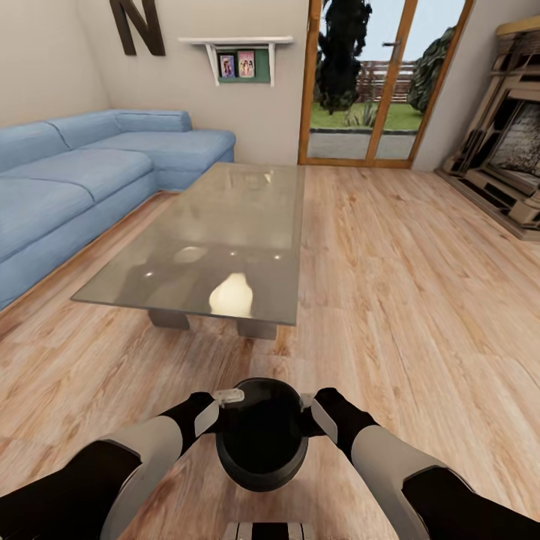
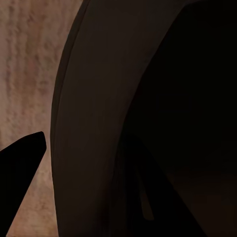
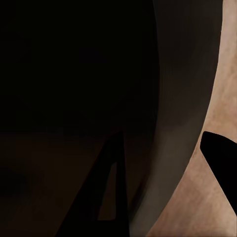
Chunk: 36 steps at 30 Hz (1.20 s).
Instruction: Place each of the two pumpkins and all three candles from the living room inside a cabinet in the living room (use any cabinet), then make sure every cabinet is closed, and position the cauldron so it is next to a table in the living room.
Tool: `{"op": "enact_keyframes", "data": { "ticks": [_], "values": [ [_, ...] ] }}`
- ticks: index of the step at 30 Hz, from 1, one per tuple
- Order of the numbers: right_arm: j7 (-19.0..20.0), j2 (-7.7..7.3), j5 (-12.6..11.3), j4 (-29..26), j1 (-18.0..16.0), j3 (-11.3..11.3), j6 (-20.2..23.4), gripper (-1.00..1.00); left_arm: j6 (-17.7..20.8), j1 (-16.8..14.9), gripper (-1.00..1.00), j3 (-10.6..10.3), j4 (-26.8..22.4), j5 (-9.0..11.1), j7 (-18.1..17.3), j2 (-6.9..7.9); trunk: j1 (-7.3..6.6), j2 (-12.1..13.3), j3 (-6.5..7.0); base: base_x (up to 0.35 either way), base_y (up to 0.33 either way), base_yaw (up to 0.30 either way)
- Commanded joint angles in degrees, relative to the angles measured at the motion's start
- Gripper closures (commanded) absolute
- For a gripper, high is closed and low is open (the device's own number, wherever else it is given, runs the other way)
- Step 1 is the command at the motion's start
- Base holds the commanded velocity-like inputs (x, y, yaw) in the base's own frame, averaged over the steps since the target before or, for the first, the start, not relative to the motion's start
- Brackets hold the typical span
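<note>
The cauldron [image 1: 262, 442], a black round pot, is hanging above the wood floor [image 1: 420, 300], just short of the glass-topped coffee table [image 1: 217, 240]. The left tool [image 1: 217, 409] is pinching the pot's rim on one side, one finger inside and one outside; the right tool [image 1: 319, 412] is pinching the opposite rim likewise. A blue sofa [image 1: 82, 180] is sitting at far left.

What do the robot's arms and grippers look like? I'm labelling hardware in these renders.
Both arms have black upper segments, pale grey forearm shells and black wrists. The left gripper and right gripper carry light grey flat finger plates; fingertips look black in wrist views. No cables or markings visible.
</note>
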Motion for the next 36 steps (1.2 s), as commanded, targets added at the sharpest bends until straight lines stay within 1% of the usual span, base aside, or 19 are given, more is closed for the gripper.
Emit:
{"op": "enact_keyframes", "data": {
  "ticks": [1,2,10,11,36],
  "values": [
    [0.1,0.00,-0.6,0.1,0.0,1.1,0.2,1.00,0.3,0.1,1.00,-1.7,-0.2,-0.4,0.5,0.54,0.07,0.0,-0.31,0.000,0.000,0.000],
    [0.1,0.00,-0.6,0.1,0.0,1.1,0.2,1.00,0.3,0.1,1.00,-1.7,-0.2,-0.4,0.5,0.53,0.09,0.0,-0.53,0.000,0.000,0.000],
    [0.1,0.00,-0.6,0.1,0.0,1.1,0.2,1.00,0.3,0.1,1.00,-1.7,-0.2,-0.4,0.5,0.56,0.09,0.0,-0.53,0.000,0.000,0.000],
    [0.1,0.00,-0.6,0.1,0.0,1.1,0.2,1.00,0.3,0.1,1.00,-1.7,-0.2,-0.4,0.5,0.54,0.12,0.0,-0.75,0.000,0.000,0.000],
    [0.1,0.00,-0.6,0.1,0.0,1.1,0.2,1.00,0.3,0.1,1.00,-1.7,-0.2,-0.4,0.5,0.56,0.12,0.0,-0.75,0.000,0.000,0.000]
  ]
}}
